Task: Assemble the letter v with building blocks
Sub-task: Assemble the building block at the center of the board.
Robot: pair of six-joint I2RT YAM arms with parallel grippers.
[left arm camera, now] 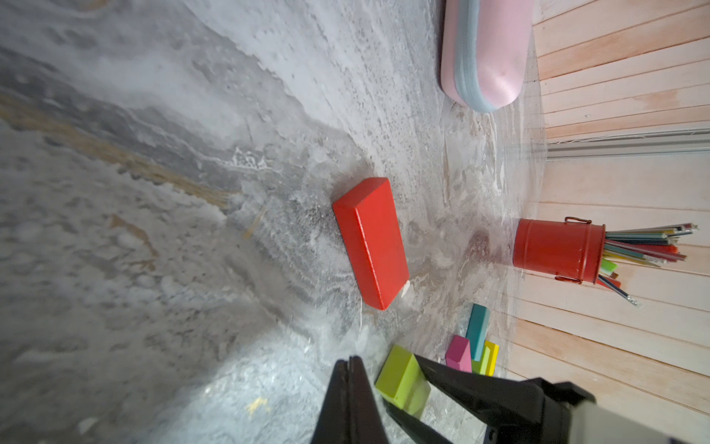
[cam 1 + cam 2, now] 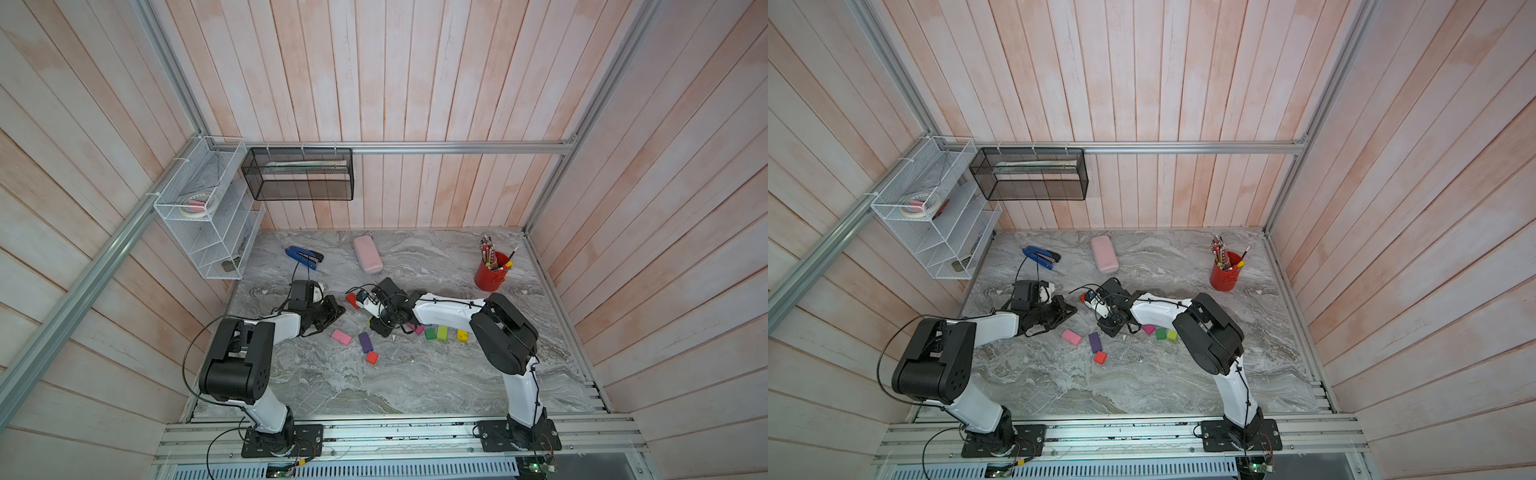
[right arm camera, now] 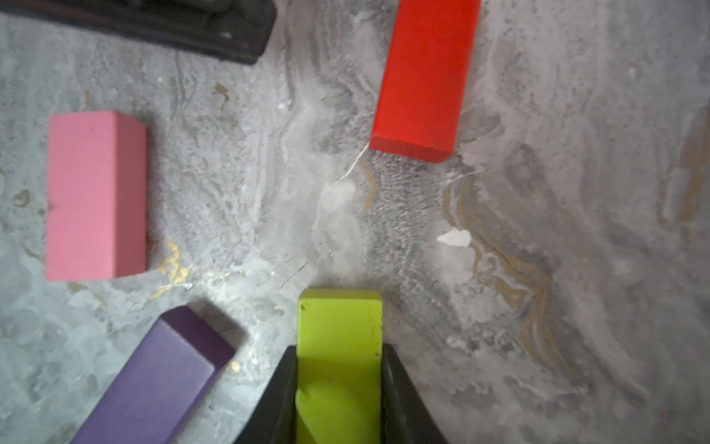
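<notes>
In the right wrist view my right gripper (image 3: 340, 359) is shut on a lime brick (image 3: 340, 330), just above the marble table. Around it lie a pink brick (image 3: 96, 196), a purple brick (image 3: 153, 384) and a long red brick (image 3: 422, 77). My left gripper (image 1: 350, 369) is shut and holds nothing; the red brick (image 1: 370, 242) lies ahead of it. In a top view the left gripper (image 2: 337, 309) rests left of the red brick (image 2: 352, 300). The right gripper (image 2: 379, 328) points down between the purple brick (image 2: 365, 341) and a row of magenta (image 2: 417, 329), green (image 2: 430, 333), lime (image 2: 442, 332) and yellow (image 2: 462, 335) blocks. A red cube (image 2: 372, 357) sits nearer the front.
A pale pink case (image 2: 368, 254) and a blue and black stapler (image 2: 303, 254) lie at the back. A red pencil cup (image 2: 492, 270) stands at the back right. A white wire rack (image 2: 208, 216) and a black mesh basket (image 2: 299, 174) hang on the walls.
</notes>
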